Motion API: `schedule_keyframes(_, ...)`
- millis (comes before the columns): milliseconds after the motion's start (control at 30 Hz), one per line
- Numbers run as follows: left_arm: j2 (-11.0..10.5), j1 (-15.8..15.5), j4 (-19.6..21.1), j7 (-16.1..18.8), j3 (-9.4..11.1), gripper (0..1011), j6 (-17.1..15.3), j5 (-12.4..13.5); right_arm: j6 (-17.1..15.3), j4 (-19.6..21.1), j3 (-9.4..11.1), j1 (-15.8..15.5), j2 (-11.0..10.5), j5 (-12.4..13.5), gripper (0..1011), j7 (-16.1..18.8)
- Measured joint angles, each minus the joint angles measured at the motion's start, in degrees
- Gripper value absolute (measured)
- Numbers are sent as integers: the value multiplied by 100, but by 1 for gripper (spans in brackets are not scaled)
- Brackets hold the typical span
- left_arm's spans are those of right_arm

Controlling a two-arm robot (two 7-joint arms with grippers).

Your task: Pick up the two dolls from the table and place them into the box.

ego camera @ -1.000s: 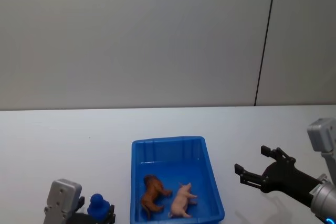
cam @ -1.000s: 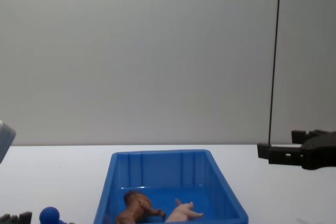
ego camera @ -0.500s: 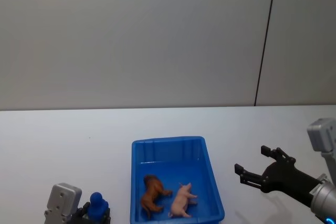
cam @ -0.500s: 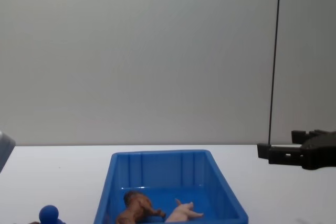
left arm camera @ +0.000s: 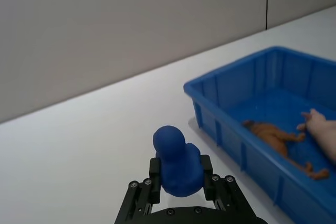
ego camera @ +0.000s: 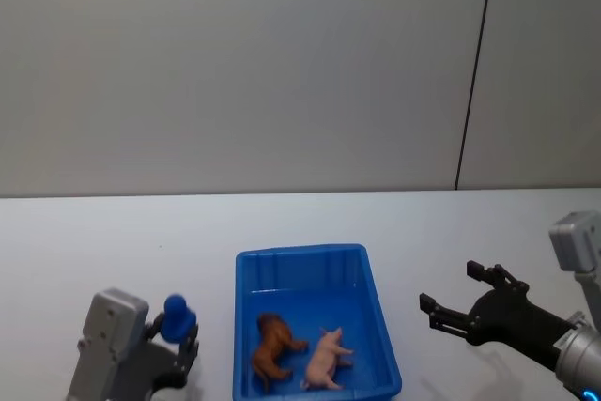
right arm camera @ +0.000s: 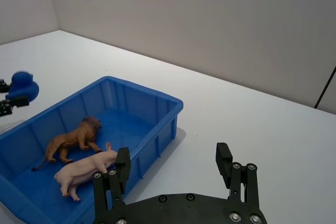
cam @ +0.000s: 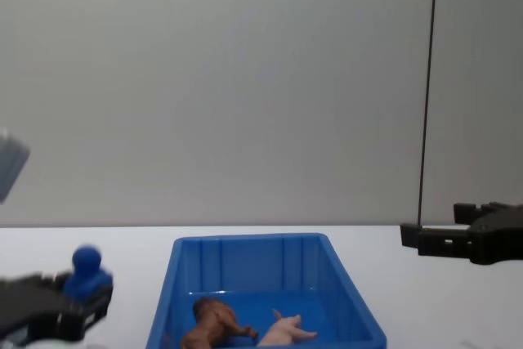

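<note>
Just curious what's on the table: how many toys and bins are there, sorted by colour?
Blue toy: 1, the little blue figure held in the left gripper
Brown toy: 1, the brown animal in the bin
Pink toy: 1, the pig in the bin
Blue bin: 1
Total: 4

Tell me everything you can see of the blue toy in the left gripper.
The blue toy is small, matte and one solid blue, with a round head on a wider rounded body, duck-like. It sits upright, pinched at its lower body by the left gripper, lifted above the table beside the box. Only the fingers touch it.
</note>
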State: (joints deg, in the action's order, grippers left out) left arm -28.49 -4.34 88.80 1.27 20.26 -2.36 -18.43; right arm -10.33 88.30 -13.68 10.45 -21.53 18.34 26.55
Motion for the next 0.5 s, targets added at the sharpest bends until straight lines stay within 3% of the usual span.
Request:
schedule_keyframes(400, 301, -427, 177, -454, 42, 363, 45, 465, 0, 0, 0, 0, 0, 0, 1001, 0)
schedule_keyframes(500, 458, -588, 142, -641, 103, 413, 53, 604, 0, 0, 0, 0, 0, 0, 1001, 0)
